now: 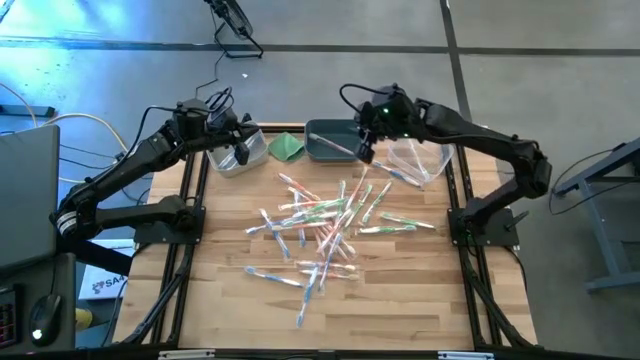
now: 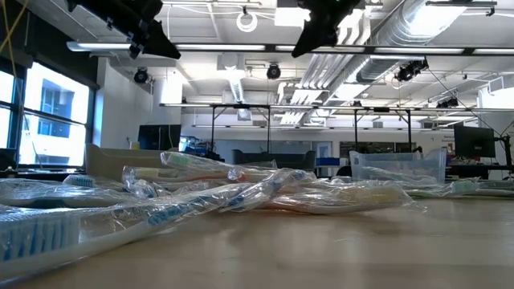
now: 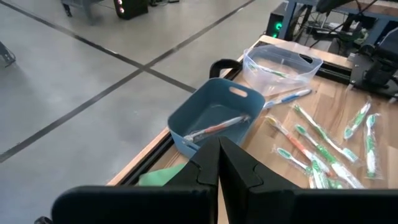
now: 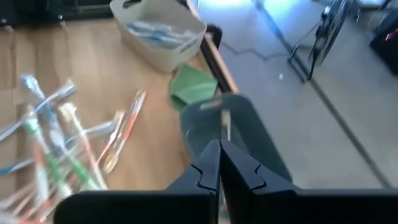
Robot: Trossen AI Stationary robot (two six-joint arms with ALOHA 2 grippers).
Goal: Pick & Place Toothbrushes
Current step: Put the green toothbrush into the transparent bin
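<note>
1. Over the far edge of the desk (image 1: 420, 300), the right arm reaches in from its base at the right side, elbow raised and forearm stretched toward the middle, its right pincer (image 1: 365, 152) hanging just above the near right corner of the blue-grey bin (image 1: 330, 140).
2. That right pincer is clenched, fingertips pressed together with nothing between them, as the right wrist view shows (image 4: 219, 163).
3. Directly below and ahead of it, the blue-grey bin holds one pink-orange toothbrush (image 3: 217, 127) lying slantwise on its floor.
4. Just to the right pincer's outer side stands a clear bin (image 1: 420, 158), set a little apart from the blue-grey one, with a brush or two inside.
5. Nearer the desk's front than the right pincer lies the loose heap of toothbrushes (image 1: 325, 228), crossed over one another in blue, green and pink-orange.
6. Mirroring it, the left arm stretches from its base at the left side, and the left pincer (image 1: 243, 140) hovers over a white bin (image 1: 240, 155) that holds blue brushes; its fingers are clenched too, empty (image 3: 219, 163).
7. Between the white bin and the blue-grey bin sits a folded green cloth (image 1: 287, 146).
</note>
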